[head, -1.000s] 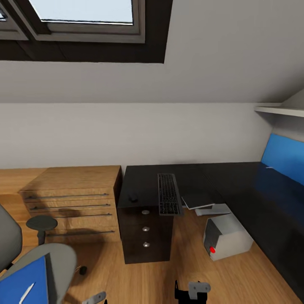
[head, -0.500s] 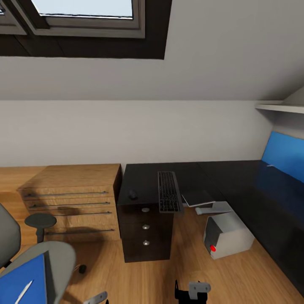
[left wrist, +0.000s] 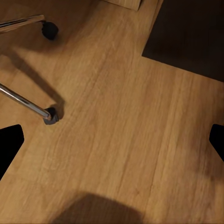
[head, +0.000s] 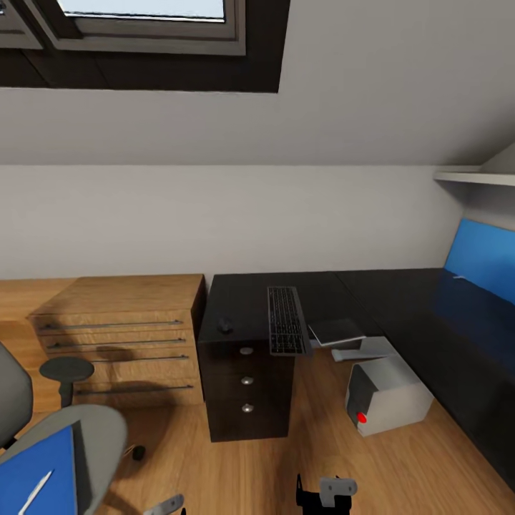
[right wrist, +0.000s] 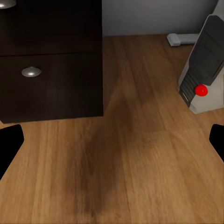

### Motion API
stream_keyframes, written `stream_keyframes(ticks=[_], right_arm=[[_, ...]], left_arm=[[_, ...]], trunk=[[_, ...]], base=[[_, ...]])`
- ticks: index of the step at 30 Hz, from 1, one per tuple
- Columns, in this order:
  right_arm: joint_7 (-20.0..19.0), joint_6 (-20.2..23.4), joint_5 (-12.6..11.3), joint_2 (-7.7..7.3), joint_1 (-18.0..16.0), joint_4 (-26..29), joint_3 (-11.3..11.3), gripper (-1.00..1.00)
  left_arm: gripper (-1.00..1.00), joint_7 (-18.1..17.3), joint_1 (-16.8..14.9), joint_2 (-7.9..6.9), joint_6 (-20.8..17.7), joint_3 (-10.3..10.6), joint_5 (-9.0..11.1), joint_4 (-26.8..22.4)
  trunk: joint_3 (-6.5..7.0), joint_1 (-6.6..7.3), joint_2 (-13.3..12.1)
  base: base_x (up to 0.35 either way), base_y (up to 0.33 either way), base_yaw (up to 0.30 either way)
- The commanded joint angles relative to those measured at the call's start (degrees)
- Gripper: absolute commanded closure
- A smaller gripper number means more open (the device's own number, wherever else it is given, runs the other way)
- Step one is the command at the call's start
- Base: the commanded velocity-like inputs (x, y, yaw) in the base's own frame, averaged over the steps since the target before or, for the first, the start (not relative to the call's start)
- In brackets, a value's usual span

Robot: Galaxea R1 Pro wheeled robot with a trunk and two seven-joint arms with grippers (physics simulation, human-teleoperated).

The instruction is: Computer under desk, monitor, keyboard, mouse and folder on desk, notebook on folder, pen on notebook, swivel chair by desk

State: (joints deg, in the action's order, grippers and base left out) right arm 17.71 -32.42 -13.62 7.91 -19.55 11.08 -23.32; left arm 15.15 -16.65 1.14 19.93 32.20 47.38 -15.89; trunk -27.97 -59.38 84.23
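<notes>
Here, from the head view, the black table point(head: 243, 304) stands against the white wall with a keyboard point(head: 286, 320) lying on top, its near end jutting a little past the front edge. A small dark mouse point(head: 224, 325) sits on the table to the left of the keyboard, apart from it. Under the table's left part is a drawer unit point(head: 247, 390) with three round knobs. To the right, on the wood floor point(head: 286, 465), the grey computer tower point(head: 386, 393) shows a red button; just behind it the monitor point(head: 336, 331) lies tilted low beside the table, its stand point(head: 363, 349) on the floor. A wooden dresser point(head: 118, 336) stands left of the table. At the lower left, the grey swivel chair point(head: 93, 436) carries a blue folder point(head: 39, 479) with a white pen point(head: 32, 492) lying on it. A second blue panel point(head: 483, 261) leans at the far right over the dark surface there.

The left wrist view adds what the head view hides: the chair's chrome legs and two casters point(left wrist: 51, 115) on the floor, and a corner of the dark drawer unit. The left gripper's fingertips point(left wrist: 9, 140) show as black shapes at either edge of the picture, set wide apart and holding nothing.

The right wrist view brings the drawer front close, with two knobs point(right wrist: 31, 72), and the computer tower's red button point(right wrist: 201, 90) beside the monitor stand. The right gripper's fingertips point(right wrist: 10, 140) are likewise spread wide, nothing between them.
</notes>
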Motion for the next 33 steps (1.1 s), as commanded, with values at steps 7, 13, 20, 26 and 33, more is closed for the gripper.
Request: stream_keyframes(ticks=[7, 13, 20, 26, 33], right_arm=[[0.3, -0.1, -0.5, 0.00, -0.1, 0.0, -0.5, -1.00], [0.3, -0.1, -0.5, -0.04, -0.1, -0.1, -0.4, -1.00], [0.3, -0.2, -0.5, -0.07, -0.1, -0.1, -0.4, -1.00], [0.3, -0.2, -0.6, -0.13, -0.1, 0.0, -0.4, -1.00], [0.3, -0.4, -0.5, -0.01, -0.1, 0.6, -0.6, -1.00]], left_arm=[[-1.00, 0.4, 0.0, 0.00, 0.2, 0.5, 0.2, 0.0], [-1.00, 0.6, 0.0, 0.00, 0.2, 0.5, 0.3, 0.0], [-1.00, 0.6, 0.0, 0.00, 0.1, 0.5, 0.3, 0.0], [-1.00, 0.7, 0.0, 0.03, 0.1, 0.5, 0.2, 0.0], [-1.00, 1.2, 0.0, 0.39, 0.2, 0.8, 0.0, -1.8]], trunk=[[-1.32, -1.54, 2.9], [-2.40, -2.86, 5.3], [-3.66, -4.40, 8.1], [-4.73, -5.71, 10.5], [-5.99, -7.25, 13.3]], base=[[0.000, 0.000, 0.000], [0.000, 0.000, 0.000], [0.000, 0.000, 0.000], [0.000, 0.000, 0.000], [0.000, 0.000, 0.000]])
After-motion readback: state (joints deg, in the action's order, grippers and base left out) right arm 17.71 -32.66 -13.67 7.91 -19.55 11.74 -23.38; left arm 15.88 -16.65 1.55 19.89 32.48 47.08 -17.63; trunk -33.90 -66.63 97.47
